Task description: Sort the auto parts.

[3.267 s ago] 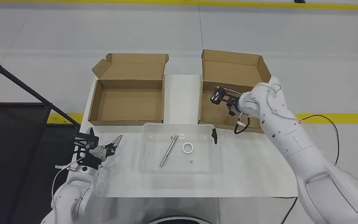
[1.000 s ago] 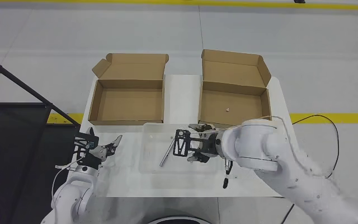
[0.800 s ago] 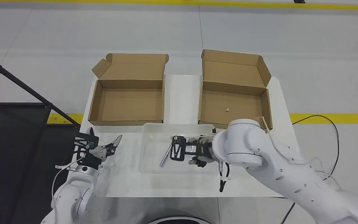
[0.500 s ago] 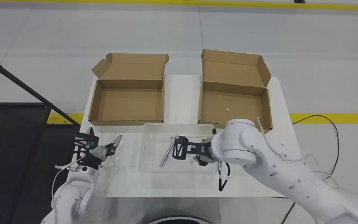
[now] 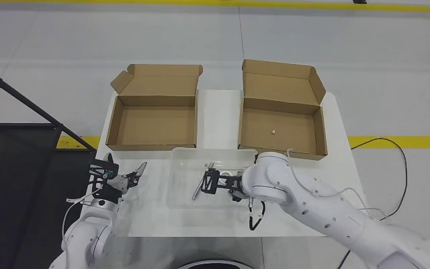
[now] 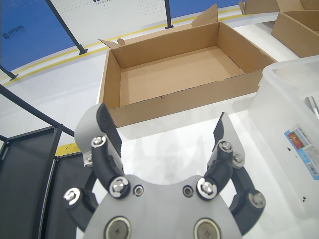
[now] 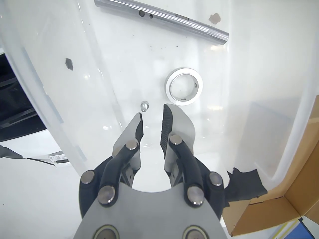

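Note:
A clear plastic tray sits at the table's front middle. In it lie a long steel rod, a silver ring and a tiny metal pin. My right gripper is above the tray, open by a narrow gap with nothing between its fingers; the pin lies just ahead of its tips and the ring beside them. From above, the right gripper covers the ring and part of the rod. My left gripper hovers wide open and empty over the table left of the tray.
Two open cardboard boxes stand behind the tray: the left box is empty, the right box holds one small white part. A black frame borders the table's left side.
The right arm has come from over the right box to above the tray, then shifted left toward the rod. The left arm has not moved.

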